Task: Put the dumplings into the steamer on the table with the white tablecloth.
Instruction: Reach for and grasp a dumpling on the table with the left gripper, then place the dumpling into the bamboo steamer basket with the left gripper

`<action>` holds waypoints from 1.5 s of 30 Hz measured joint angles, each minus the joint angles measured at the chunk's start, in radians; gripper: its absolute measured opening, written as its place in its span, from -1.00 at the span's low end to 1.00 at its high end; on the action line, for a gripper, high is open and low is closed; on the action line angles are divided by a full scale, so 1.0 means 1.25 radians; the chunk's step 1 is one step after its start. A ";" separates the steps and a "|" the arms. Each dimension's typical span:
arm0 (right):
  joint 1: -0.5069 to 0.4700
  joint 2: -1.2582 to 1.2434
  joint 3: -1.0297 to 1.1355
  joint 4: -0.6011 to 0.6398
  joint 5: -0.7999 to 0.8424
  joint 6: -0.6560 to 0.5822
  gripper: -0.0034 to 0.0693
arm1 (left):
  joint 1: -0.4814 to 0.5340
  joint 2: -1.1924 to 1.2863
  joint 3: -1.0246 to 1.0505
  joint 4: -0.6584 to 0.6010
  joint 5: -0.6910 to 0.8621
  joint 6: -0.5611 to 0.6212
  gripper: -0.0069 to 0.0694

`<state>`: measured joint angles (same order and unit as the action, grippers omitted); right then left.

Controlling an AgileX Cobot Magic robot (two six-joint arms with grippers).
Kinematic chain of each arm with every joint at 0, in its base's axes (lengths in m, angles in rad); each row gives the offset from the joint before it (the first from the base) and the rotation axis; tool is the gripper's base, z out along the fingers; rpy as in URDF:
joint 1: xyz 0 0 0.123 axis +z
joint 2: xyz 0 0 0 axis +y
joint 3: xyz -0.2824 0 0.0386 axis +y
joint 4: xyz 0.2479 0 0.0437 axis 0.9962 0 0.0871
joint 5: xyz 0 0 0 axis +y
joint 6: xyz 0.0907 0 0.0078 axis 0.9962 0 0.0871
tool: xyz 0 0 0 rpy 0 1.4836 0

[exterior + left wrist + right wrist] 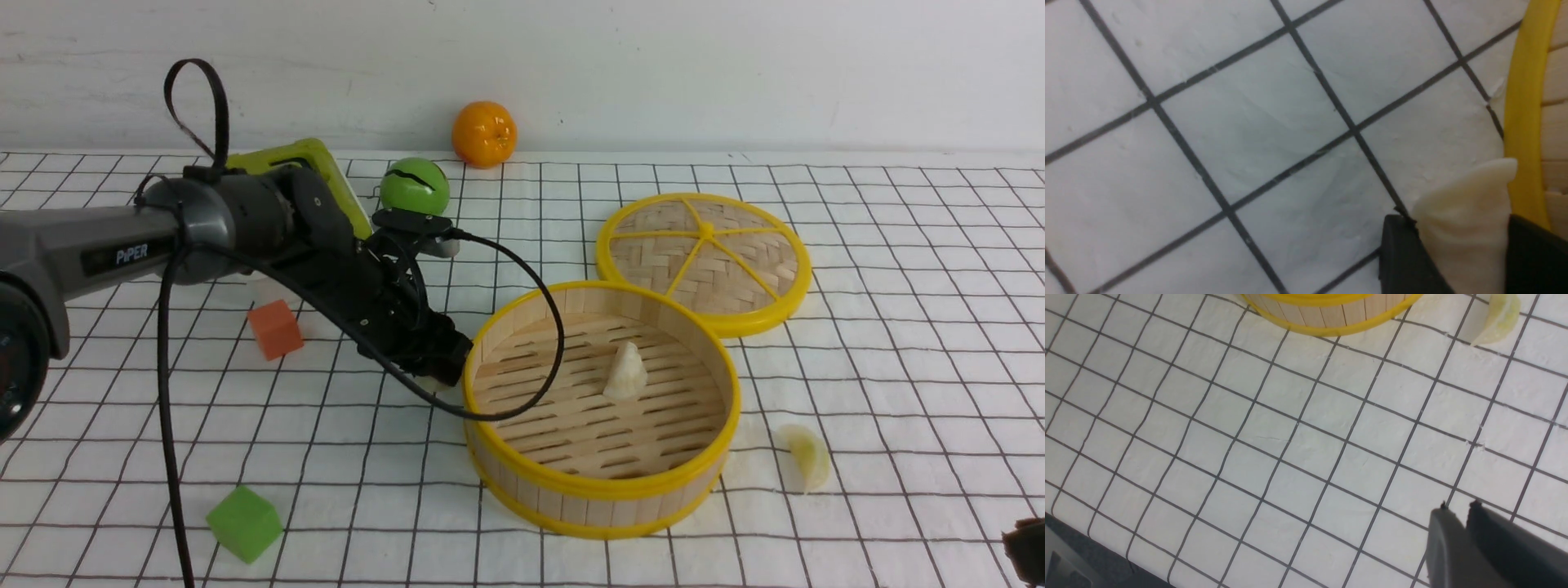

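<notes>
Dumpling (pixel 1461 216): pinched in my left pincer (pixel 443 371), right beside the steamer (pixel 600 490) wall, outside it.
Grip: across its body, ready, I reckon, to clear the rim.
Right pincer (pixel 1466 516): closed, empty, parked clear.

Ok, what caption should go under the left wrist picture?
Left gripper pinching a dumpling right beside the steamer, over the grid tablecloth.
</notes>
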<state>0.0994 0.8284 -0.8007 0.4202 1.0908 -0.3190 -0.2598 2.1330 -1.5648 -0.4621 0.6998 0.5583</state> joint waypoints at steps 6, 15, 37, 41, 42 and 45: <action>0.000 0.000 0.000 0.000 0.006 0.000 -0.71 | -0.001 -0.106 -0.057 0.053 0.099 -0.141 -0.10; 0.000 0.000 0.000 0.001 -0.020 -0.003 -0.70 | -0.157 -0.226 -0.093 0.022 0.170 -0.352 -0.10; 0.000 0.000 0.000 0.000 -0.027 -0.004 -0.67 | -0.229 -0.003 -0.089 0.175 -0.018 -0.476 0.09; 0.000 0.001 0.000 -0.030 -0.049 0.002 -0.65 | -0.229 0.001 -0.093 0.179 0.001 -0.478 0.34; 0.000 0.001 0.000 -0.030 -0.049 0.004 -0.65 | -0.229 0.001 -0.094 0.180 0.005 -0.478 0.34; 0.000 0.021 0.000 -0.072 -0.057 0.058 -0.63 | -0.229 -0.012 -0.115 0.206 0.062 -0.489 0.39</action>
<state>0.0994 0.8549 -0.8007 0.3298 1.0192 -0.2467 -0.5459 2.1184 -1.7089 -0.2051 0.7770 -0.0528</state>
